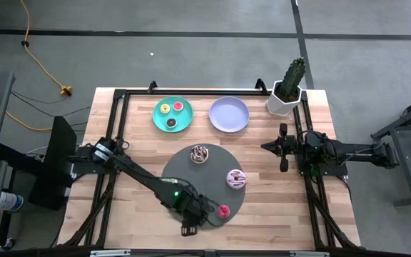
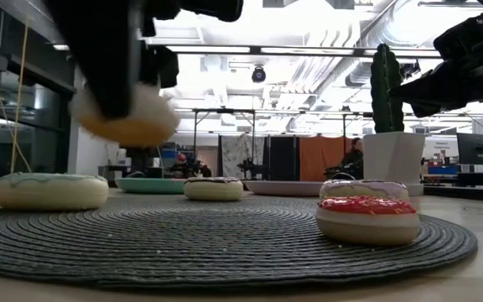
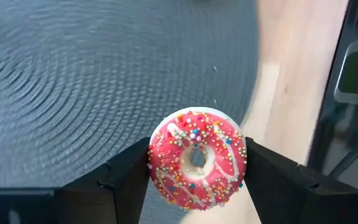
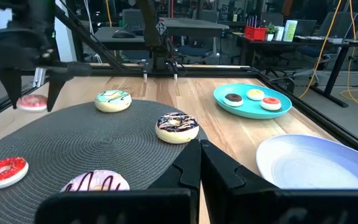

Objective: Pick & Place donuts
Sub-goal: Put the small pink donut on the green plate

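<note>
My left gripper (image 3: 197, 163) hangs over the near edge of the big grey disc (image 1: 184, 168), shut on a pink sprinkled donut (image 3: 197, 158). From table height that donut (image 2: 128, 119) floats above the mat. On the disc lie a green-iced donut (image 4: 112, 100), a chocolate-sprinkled one (image 1: 200, 153), a pink-striped one (image 1: 235, 179) and a red one (image 1: 223, 211). Three little donuts sit on the teal plate (image 1: 157, 114). My right gripper (image 4: 199, 163) waits shut at the table's right side, beside the lilac plate (image 1: 229, 114). My left gripper pinches the pink donut by two opposite sides of its outer rim (image 3: 155, 163), one finger (image 3: 126, 180) on each side. The fingers come from above, pointing down, and hold it near their free ends (image 4: 32, 102). The donut lies level, icing up, lifted clear of the disc.
A potted cactus (image 1: 289, 86) stands at the far right corner of the wooden table. The lilac plate holds nothing. Bare wood shows to the left and right of the disc. A black frame (image 1: 120, 96) runs along the table's edges.
</note>
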